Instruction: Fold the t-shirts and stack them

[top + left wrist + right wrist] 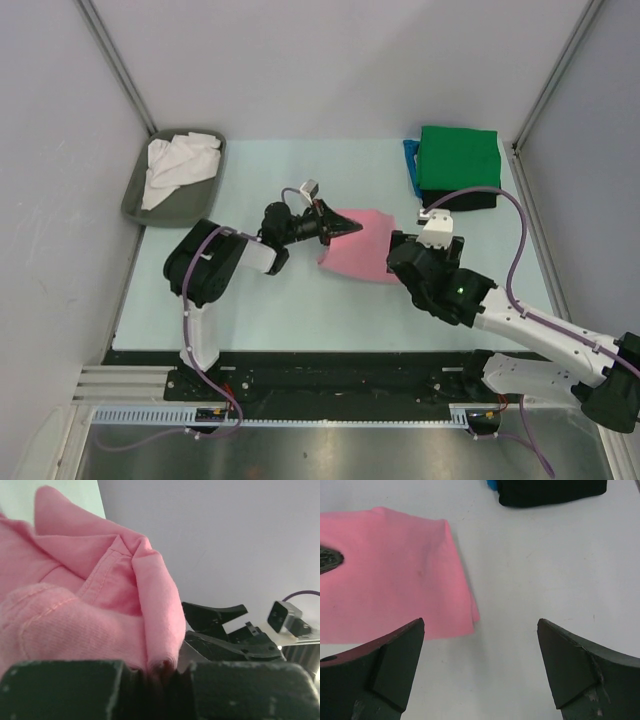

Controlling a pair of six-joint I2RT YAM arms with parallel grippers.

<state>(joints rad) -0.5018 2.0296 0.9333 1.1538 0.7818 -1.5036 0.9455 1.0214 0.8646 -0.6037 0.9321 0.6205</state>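
**Holdings: one pink shirt pinched, four others about the table**

Item 1. My left gripper (350,228): jaws closed tight on a bunched fold of the pink t-shirt (365,256). In my left wrist view the cloth runs straight down into the seam between my fingers (65,690), with a stitched hem showing just above them. The gathered edge stands up off the table (270,310) at my fingertips.

Item 2. The pink t-shirt, remainder: a partly folded slab lying flat to the right of my left fingers. It lies between my two grippers.

Item 3. My right gripper (480,670): jaws spread wide, holding nothing, hanging over bare table. The near right corner of the pink cloth lies just ahead of my right gripper's left finger (385,675), apart from it. The right finger has only table before it.

Item 4. Stack, well beyond my right fingers at the far side: green t-shirt (458,158) on top, folded square; black t-shirt (472,200) beneath it, its edge showing on the side towards me; blue t-shirt (411,160) peeping out at the stack's left edge.

Item 5. Grey tray (135,208), well to the left of my left fingers, at the far left corner. It contains the white t-shirt (175,165), crumpled and unfolded.
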